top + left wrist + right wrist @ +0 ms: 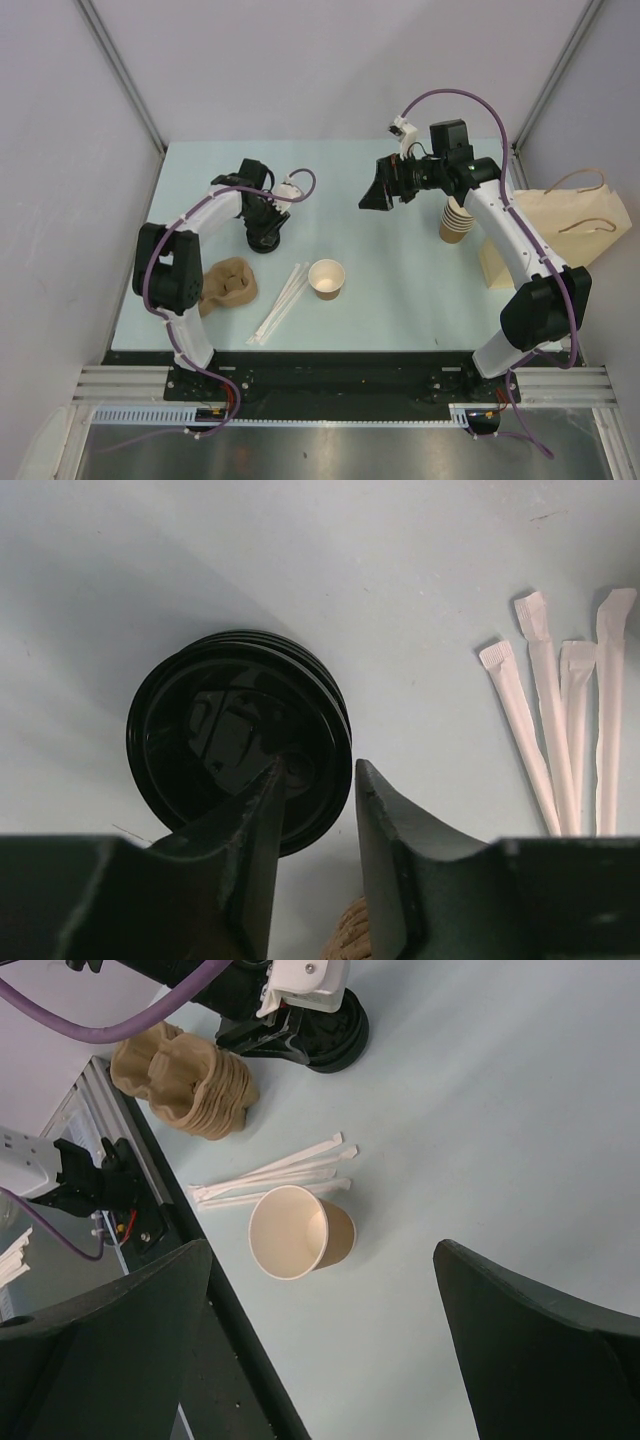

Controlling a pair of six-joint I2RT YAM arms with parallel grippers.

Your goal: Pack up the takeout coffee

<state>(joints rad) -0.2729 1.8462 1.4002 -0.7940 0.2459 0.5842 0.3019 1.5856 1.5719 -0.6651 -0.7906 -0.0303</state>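
1. Near the middle of the table (400,300), just right of the straws (280,302), the cup (327,278) stands upright and open-topped. No lid is seen on it and it appears empty, so it is judged not yet ready for packing.
2. At the far left, a stack of black lids (240,735) lies under the left gripper (318,775). Its fingers stand partway together astride the near rim of the top lid, one over the lid and one outside it. Whether the rim is actually pinched cannot be told.
3. The right gripper (378,190) hangs over the far middle of the table, its fingers spread wide with nothing between them.
4. A lid is judged light, thin, glossy and springy (likely to slip, or to drag a second lid up with it), so a firm hold on the rim alone is advised.
5. The cup is judged light and easily crushed or tipped. Once lidded, it is best taken gently around the wall below the rim and kept upright.
6. The paper bag (560,225) at the right edge is taken to be the destination.
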